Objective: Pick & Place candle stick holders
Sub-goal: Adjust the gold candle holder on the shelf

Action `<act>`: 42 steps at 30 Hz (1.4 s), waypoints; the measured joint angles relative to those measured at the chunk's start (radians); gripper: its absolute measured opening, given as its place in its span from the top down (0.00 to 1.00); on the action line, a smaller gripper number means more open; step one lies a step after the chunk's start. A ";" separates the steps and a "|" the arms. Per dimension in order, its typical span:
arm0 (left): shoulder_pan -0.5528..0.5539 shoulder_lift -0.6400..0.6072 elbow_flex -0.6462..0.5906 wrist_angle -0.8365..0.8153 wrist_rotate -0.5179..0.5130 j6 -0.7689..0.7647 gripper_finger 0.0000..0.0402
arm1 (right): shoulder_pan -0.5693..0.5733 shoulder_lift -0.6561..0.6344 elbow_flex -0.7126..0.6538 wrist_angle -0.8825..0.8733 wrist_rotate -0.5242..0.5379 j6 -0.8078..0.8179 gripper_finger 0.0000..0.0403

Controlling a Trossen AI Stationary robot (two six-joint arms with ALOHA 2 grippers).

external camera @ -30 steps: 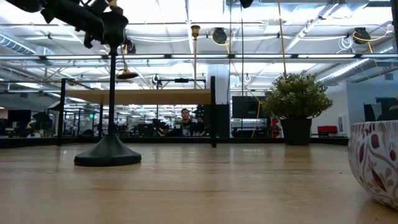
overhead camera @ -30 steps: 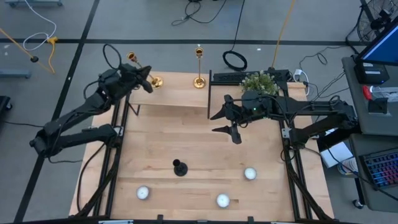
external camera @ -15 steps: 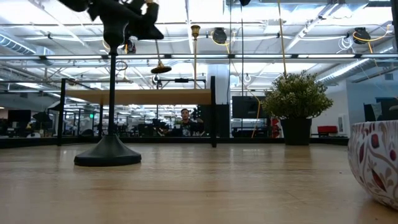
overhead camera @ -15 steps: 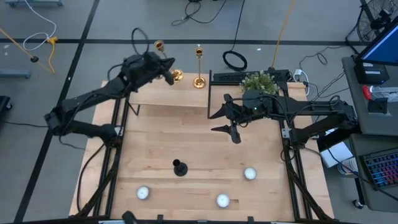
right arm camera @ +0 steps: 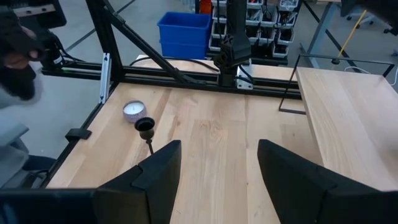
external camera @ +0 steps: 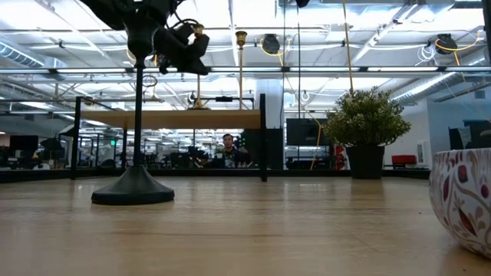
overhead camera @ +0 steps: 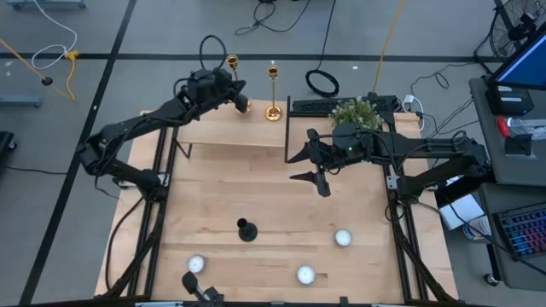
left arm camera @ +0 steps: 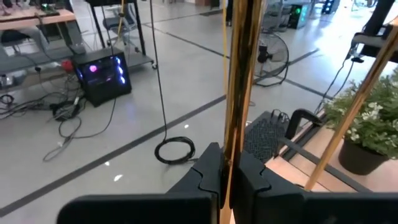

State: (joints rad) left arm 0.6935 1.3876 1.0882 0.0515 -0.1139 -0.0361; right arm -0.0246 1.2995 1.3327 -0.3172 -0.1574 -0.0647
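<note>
Table [overhead camera: 273, 196]: pale wood, with a raised shelf [overhead camera: 230, 128] along its far edge.
Left arm [overhead camera: 136, 132]: stretched over the shelf toward the far side.
Right arm [overhead camera: 426, 162]: parked at mid-table, right of centre.
Plant [overhead camera: 357, 112]: bushy green, in a dark pot [external camera: 366, 162] at the far right; pot upright, filled by the plant alone.
Left gripper [overhead camera: 237, 95]: raised above the shelf's far edge; fingers [left arm camera: 208, 171] closed tight on a gold holder's stem, seen in the left wrist view.
Right gripper [overhead camera: 309, 168]: fingers [right arm camera: 158, 171] part open, nothing between them.
Held gold holder [overhead camera: 232, 72]: in the left gripper, off the shelf, just beside the standing one.
Standing gold holder [overhead camera: 273, 94]: upright on the shelf's far edge, near the right end.
Black holder [overhead camera: 246, 228]: upright on the near half of the table, well apart from both grippers.
Bowl [external camera: 464, 195]: white with red leaf pattern, at the low view's right edge; contents hidden.
Tealights [overhead camera: 196, 264]: three small white rounds on the near table, one left, one centre [overhead camera: 304, 275], one right [overhead camera: 343, 238].
</note>
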 joint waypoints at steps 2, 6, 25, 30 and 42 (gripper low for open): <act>0.003 0.000 0.000 -0.032 0.000 -0.001 0.98 | 0.000 0.000 0.000 0.000 0.000 0.000 0.48; 0.003 0.001 0.000 -0.065 0.001 -0.001 0.98 | 0.000 0.000 0.000 0.000 0.000 0.000 0.48; -0.015 0.000 0.000 -0.083 0.010 0.002 0.92 | 0.000 0.000 0.000 0.002 0.000 0.000 0.48; -0.029 0.000 0.000 -0.084 0.010 0.002 0.89 | 0.000 0.000 0.000 0.002 0.000 0.000 0.48; -0.035 0.000 0.000 -0.086 0.009 0.042 0.88 | 0.000 0.000 0.000 0.002 0.000 0.000 0.48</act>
State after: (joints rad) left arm 0.6586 1.3880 1.0885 -0.0349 -0.1051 0.0055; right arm -0.0246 1.2995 1.3327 -0.3153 -0.1577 -0.0647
